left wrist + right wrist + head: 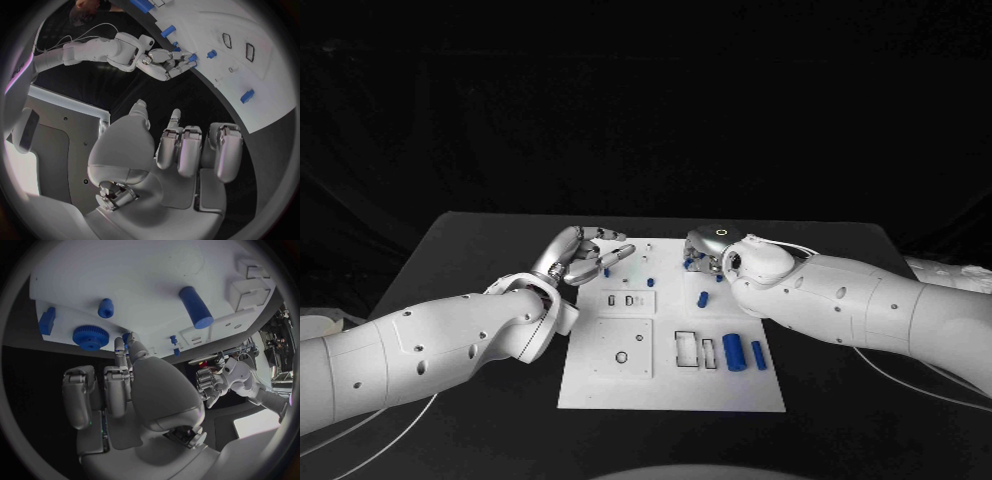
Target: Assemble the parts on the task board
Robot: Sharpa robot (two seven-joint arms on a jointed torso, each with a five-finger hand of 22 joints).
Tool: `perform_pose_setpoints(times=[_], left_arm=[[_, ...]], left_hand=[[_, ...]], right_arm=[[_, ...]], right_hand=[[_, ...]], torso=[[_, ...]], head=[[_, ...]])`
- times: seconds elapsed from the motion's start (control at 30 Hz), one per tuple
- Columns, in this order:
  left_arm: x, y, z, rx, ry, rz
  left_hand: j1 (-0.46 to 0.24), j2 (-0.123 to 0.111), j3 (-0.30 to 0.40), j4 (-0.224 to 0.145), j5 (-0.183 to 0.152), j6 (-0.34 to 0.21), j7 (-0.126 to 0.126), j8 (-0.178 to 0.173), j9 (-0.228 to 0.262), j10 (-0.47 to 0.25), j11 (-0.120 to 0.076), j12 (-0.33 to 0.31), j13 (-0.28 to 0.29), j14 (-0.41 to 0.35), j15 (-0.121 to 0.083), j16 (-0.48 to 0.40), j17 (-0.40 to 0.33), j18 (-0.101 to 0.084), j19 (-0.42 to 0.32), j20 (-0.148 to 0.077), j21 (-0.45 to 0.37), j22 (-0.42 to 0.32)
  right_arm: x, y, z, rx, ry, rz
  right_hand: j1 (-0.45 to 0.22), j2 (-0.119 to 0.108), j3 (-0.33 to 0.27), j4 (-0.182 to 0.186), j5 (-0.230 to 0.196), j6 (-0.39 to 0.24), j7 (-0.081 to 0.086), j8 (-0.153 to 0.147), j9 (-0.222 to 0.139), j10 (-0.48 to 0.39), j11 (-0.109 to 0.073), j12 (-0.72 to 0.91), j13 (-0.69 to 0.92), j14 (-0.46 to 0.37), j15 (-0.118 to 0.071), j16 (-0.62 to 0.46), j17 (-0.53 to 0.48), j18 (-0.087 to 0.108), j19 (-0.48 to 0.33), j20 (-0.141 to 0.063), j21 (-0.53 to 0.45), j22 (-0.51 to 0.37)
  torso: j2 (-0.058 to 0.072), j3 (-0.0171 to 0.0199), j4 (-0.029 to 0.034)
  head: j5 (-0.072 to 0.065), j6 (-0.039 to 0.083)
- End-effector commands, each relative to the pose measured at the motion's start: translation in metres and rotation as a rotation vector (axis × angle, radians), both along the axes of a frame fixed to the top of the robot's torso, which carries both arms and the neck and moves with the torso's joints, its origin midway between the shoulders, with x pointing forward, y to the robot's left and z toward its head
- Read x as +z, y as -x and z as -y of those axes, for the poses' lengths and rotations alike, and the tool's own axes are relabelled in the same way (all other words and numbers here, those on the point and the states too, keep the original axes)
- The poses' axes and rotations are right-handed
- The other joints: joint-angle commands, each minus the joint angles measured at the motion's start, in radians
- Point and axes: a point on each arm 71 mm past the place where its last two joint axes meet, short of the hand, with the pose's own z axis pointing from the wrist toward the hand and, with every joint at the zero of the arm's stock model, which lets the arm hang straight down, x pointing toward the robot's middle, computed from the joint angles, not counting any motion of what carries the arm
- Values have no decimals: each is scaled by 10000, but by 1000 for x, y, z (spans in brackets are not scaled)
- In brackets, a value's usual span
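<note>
The right hand (708,252) rests at the far edge of the task board (672,390), fingers curled near a blue gear (90,336); whether it holds anything is unclear. The left hand (584,255) is loosely spread, holding nothing. Blue pegs (734,352) lie nearer the robot. Likely next: pick one part.

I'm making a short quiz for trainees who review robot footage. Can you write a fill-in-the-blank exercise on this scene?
1. The task board lies on a ____ table.
2. The small parts on the board are ____ in colour.
3. The left hand and the right hand are both at the board's ____ edge, the one away from the robot.
4. In the right wrist view, a round blue ____ with teeth sits on the board.

Missing words: black; blue; far; gear
</note>
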Motion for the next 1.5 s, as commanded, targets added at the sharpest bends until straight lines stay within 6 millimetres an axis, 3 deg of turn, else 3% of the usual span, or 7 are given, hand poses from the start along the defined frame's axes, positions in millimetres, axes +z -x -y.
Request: perform_pose_setpoints(times=[0.03, 0.4, 0.77, 1.1, 1.5], left_arm=[[4, -1, 0, -39, 36, 162], [11, -4, -1, 18, 74, 348], [20, -7, -2, 50, 106, 597], [25, -9, -3, 86, 124, 738], [31, -10, -3, 75, 153, 851]], left_hand=[[45, 61, -49, -18, -23, 47, 14, -66, -9, 1039, -37, 25, 2630, 1057, -22, 25, 2634, -73, 1034, 68, 24, 2633], [71, 97, -43, -20, -22, 49, 12, -75, -10, 1039, -38, 25, 2630, 1057, -24, 25, 2634, -73, 1034, 66, 24, 2633], [96, 129, -40, -23, -23, 54, 11, -81, -9, 1039, -40, 25, 2630, 1057, -26, 25, 2634, -73, 1034, 65, 24, 2633], [108, 139, -40, -24, -24, 57, 10, -83, -9, 1039, -41, 25, 2630, 1057, -27, 25, 2634, -73, 1034, 65, 24, 2633], [125, 149, -43, -25, -26, 62, 8, -86, -8, 1039, -43, 25, 2630, 1057, -29, 25, 2634, -73, 1034, 64, 24, 2633]], right_arm=[[9, 3, -2, 237, -791, 740], [34, 4, -8, 640, -1656, 1617], [52, -4, -16, 778, -1737, 2026], [60, -9, -21, 865, -1576, 2062], [61, -14, -24, 801, -1213, 1804]], right_hand=[[93, -21, 70, 22, 58, 98, 2, 81, 17, 90, -4, -39, 1, 1059, -51, 41, 2627, -69, 1047, -65, 44, 2627], [102, -38, 79, 31, 58, 137, 13, 88, 23, 118, 7, -53, 0, 1059, -44, 41, 2627, -69, 1047, -69, 44, 2627], [119, -71, 91, 40, 59, 130, 41, 63, 15, 105, 34, -92, -7, 1059, -16, 41, 2627, -69, 1047, -60, 44, 2627], [135, -90, 112, 56, 62, 101, 58, 25, 1, 69, 57, -121, -12, 1059, 24, 41, 2627, -69, 1047, -38, 44, 2627], [159, -105, 157, 84, 62, 51, 69, -39, -21, -23, 86, -141, -16, 1059, 58, 41, 2627, -69, 1047, -6, 44, 2627]], torso=[[47, 2, -21], [312, -61, 19], [565, -173, 165], [685, -226, 307], [746, -268, 444]], head=[[61, 2], [100, 176], [31, 341], [23, 434], [35, 443]])
